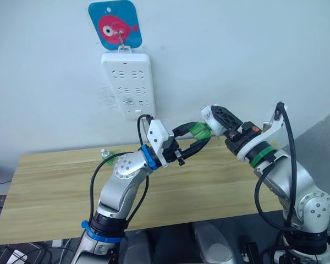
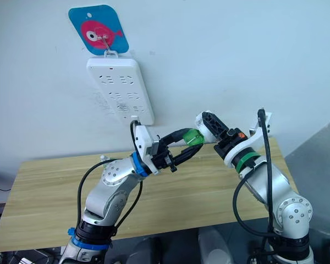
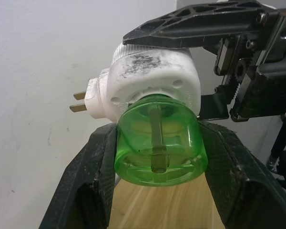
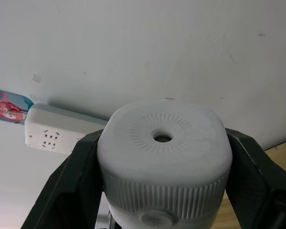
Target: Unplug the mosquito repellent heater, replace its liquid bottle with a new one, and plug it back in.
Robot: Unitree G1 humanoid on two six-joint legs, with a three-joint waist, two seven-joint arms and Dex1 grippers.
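While the mosquito repellent heater is held in mid-air above the wooden table, to the right of and lower than the power strip, it is gripped from two sides. Its white body is clenched between the fingers of the right gripper, with the vented, holed end of the housing seen between them in the right wrist view. The green liquid bottle attached to the heater is grasped by the left gripper, one black finger being pressed against each side of the bottle. Two metal prongs are seen projecting from the heater toward the wall, free of any socket. The power strip is hung on the white wall from a hook on a blue plaque with a pink fish. A second small green bottle is seen standing on the far part of the table, left of the left arm.
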